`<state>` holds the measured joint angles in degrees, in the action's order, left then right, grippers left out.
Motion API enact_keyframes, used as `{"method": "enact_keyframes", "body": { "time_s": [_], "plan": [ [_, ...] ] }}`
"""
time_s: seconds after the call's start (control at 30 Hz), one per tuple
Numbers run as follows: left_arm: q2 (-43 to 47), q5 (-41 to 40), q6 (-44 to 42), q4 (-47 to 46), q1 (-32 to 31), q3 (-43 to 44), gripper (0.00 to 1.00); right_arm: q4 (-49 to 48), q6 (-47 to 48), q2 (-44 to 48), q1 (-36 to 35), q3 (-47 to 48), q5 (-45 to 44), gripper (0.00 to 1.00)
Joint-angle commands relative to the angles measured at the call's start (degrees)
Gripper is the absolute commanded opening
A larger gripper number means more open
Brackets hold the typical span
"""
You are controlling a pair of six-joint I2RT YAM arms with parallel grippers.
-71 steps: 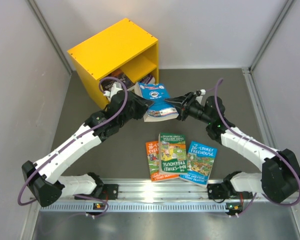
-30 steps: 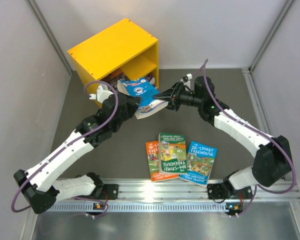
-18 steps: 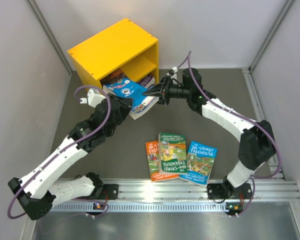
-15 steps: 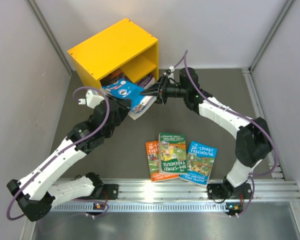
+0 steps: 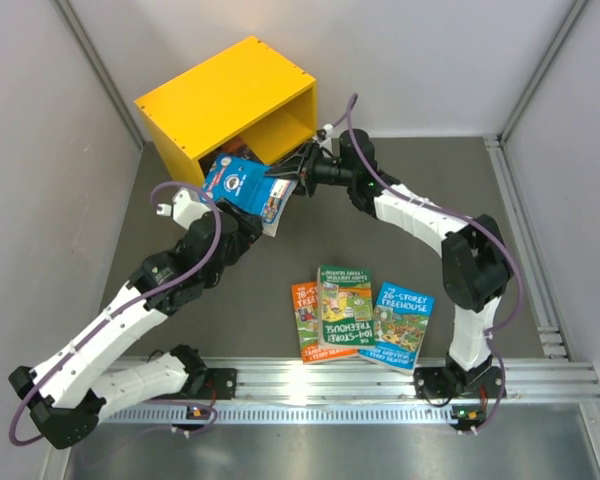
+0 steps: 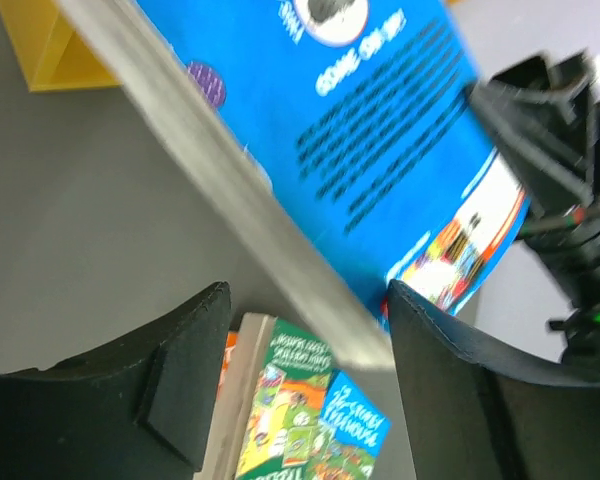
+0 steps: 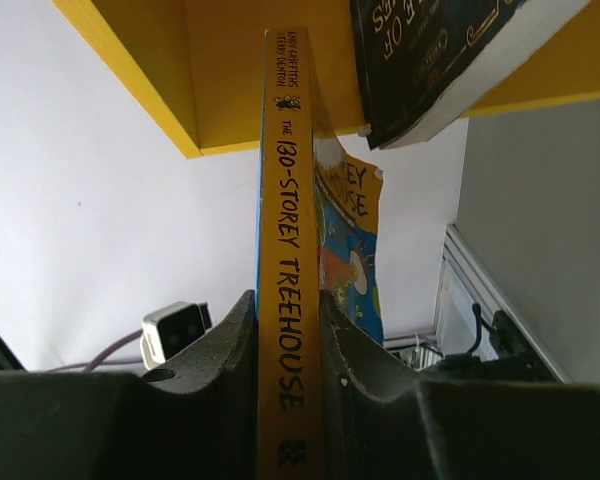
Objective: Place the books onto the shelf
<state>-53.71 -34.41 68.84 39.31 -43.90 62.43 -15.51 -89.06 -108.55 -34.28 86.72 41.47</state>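
The right pincer (image 7: pixel 285 300) is clamping its curved black fingers flat against both covers of the blue book (image 5: pixel 242 185), a thin glossy paperback whose narrow orange spine is running straight up between the jaws in the right wrist view. The book is hanging tilted at the open mouth of the shelf (image 5: pixel 230 105), a smooth, bright yellow box with square edges, and its upper corner is overlapping the opening; which compartment it is meeting cannot be told. The left pincer (image 6: pixel 308 300) is standing well open, its two matte black fingers spread wider than the book, with the pale, fibrous page edge passing above the gap between them. Inside the shelf a dark-covered book (image 7: pixel 430 60) is lying flat with its thick white page block showing. On the matte dark grey counter (image 5: pixel 260 290), three flat rectangular paperbacks are lying face up near the arm bases: an orange-covered paperback (image 5: pixel 305 322), a green-covered paperback (image 5: pixel 343 305) overlapping it, and a light blue paperback (image 5: pixel 403 325) just beside them.
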Motion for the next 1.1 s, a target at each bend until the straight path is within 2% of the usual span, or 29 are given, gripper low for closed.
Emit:
{"method": "enact_keyframes", "body": {
  "time_s": [0.0, 0.07, 0.27, 0.6, 0.87, 1.07],
  "plan": [
    [1.2, 2.4, -4.0, 4.5, -0.6, -0.5, 0.71, -9.3, -2.2, 0.4, 1.2, 4.8, -7.2, 0.00],
    [1.5, 2.6, -4.5, 4.3, -0.7, -0.4, 0.75, -10.2, -2.7, 1.0, 1.8, 4.0, -7.2, 0.00],
    [2.9, 2.1, -5.0, 4.7, -0.5, -0.9, 0.76, -12.1, -3.8, 0.9, 4.1, 2.6, -7.3, 0.00],
    [5.4, 1.3, -4.9, 7.6, -0.4, -0.5, 0.75, -12.3, -4.2, -6.0, 5.3, 9.5, -8.7, 0.00],
    [11.9, 0.4, -1.6, 16.0, -0.4, -0.7, 0.76, -11.1, -4.5, -11.9, 5.0, 17.9, -11.7, 0.00],
    [18.4, -2.9, 1.6, 24.9, -0.4, 0.0, 0.80, -5.6, -0.8, -16.4, 3.3, 25.0, -14.6, 0.00]
  ]
}}
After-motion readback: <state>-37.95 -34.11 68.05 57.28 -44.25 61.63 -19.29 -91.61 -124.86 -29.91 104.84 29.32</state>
